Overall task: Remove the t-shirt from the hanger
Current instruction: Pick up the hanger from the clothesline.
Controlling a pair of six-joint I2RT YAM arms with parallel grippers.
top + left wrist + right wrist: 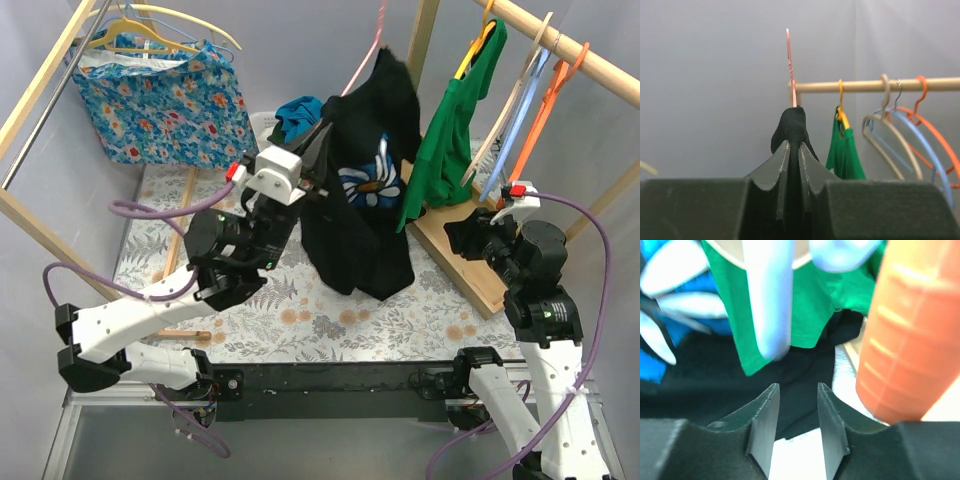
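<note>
1. The black t-shirt [365, 200] droops from the pink hanger [372, 45] above the tabletop [300, 320]; the left fingers [775, 172] pinch its shoulder cloth.
2. The right fingers [762, 422] stand narrowly apart, empty.
3. Soft, light, limp fabric; it is probably best gripped near the collar.

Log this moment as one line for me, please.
left gripper: shut on shirt | right gripper: open, empty | shirt: on hanger, not yet off

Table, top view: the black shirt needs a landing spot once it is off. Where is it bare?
Bare floral cloth lies between the hem of the black t-shirt and the near edge, and at left beneath the blue dress. Crowded at right: green shirt, hangers, wooden base.
</note>
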